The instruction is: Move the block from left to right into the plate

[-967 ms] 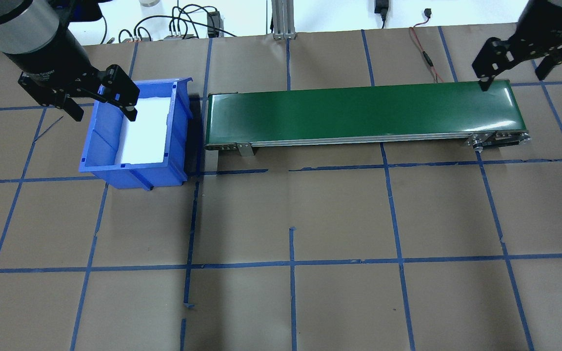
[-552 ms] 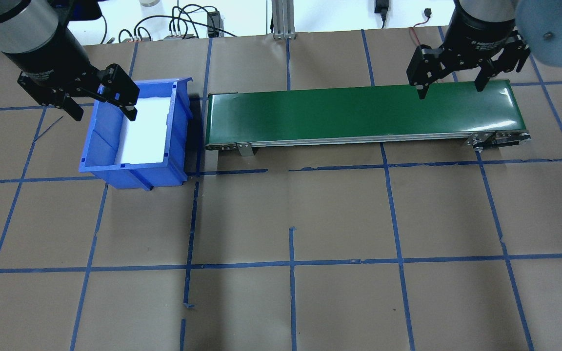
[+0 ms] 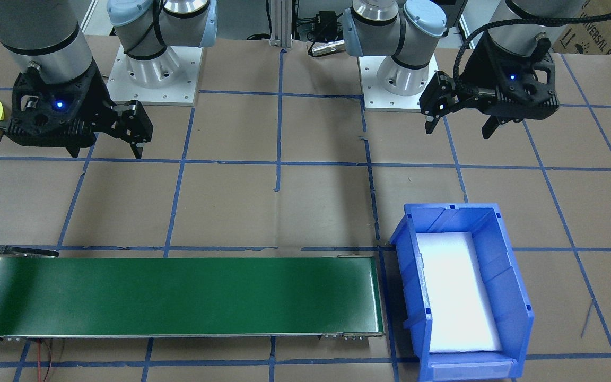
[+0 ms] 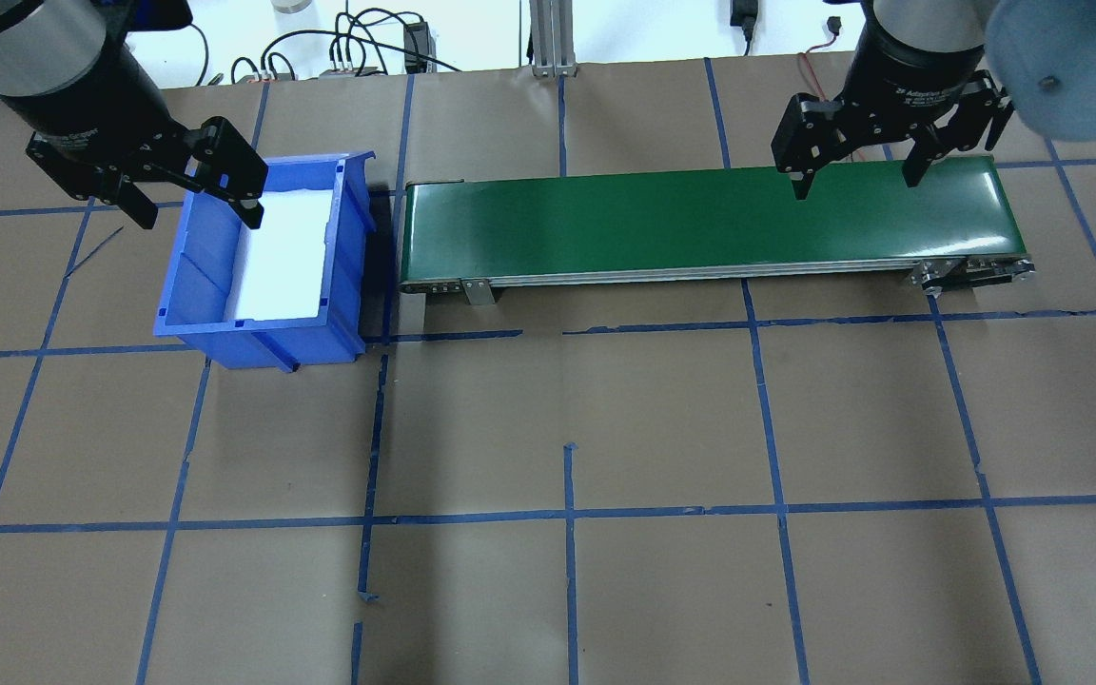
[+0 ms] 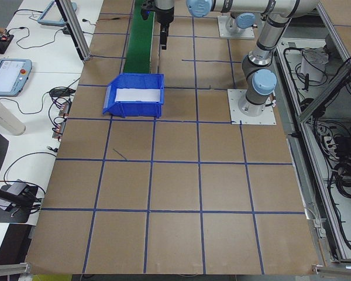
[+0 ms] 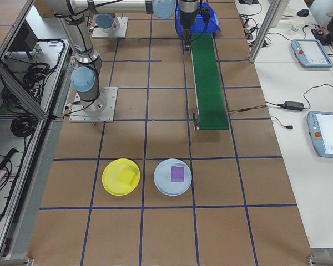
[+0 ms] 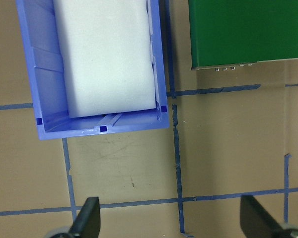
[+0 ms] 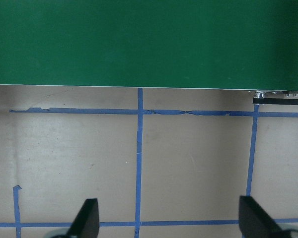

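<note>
Counter point(image 4: 605, 428): brown paper top, blue tape grid point(image 4: 567, 514). White bench point(image 6: 299, 83) along its far edge with cables point(image 4: 358, 43), power brick point(image 6: 293, 105), two teach pendants point(image 6: 327, 141). Aluminium frame post point(image 4: 548, 38) at the far edge, cable racks point(image 5: 333, 117) behind the near edge.

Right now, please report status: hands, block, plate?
Left hand open, empty, at the blue bin. Right hand open, empty, over the table beside the green conveyor. Yellow plate already holds a yellow block.
</note>
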Robot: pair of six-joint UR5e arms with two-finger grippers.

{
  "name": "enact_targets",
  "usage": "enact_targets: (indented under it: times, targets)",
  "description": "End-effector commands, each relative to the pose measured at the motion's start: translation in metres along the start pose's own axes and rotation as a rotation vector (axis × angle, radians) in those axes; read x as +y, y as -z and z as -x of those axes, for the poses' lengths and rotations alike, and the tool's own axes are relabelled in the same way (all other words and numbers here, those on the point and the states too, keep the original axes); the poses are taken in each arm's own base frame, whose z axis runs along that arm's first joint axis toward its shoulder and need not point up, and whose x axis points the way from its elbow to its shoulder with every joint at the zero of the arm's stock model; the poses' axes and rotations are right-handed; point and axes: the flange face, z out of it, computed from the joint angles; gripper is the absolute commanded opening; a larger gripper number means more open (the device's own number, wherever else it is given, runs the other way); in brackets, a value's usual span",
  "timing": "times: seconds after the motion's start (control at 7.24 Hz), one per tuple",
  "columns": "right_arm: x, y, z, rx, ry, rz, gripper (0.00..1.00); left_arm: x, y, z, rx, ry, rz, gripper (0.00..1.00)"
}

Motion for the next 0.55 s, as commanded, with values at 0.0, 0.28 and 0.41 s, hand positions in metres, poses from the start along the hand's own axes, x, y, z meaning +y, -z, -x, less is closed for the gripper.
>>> enact_targets:
  times: [0.0,0.28,0.41]
  targets:
    - [-0.001,-0.007,0.004,-0.043,-0.004,-0.008,1.0,0.0,0.0,-0.003,0.006,-0.002,-0.002,1.0]
    - [-0.007,0.006,0.005,-0.046,-0.006,-0.073,1.0,-0.001,0.015,-0.015,-0.002,-0.007,-0.025,1.0]
    - [-0.007,0.012,0.005,-0.048,-0.026,-0.098,1.0,-0.005,0.01,-0.023,-0.008,-0.025,-0.01,1.0]
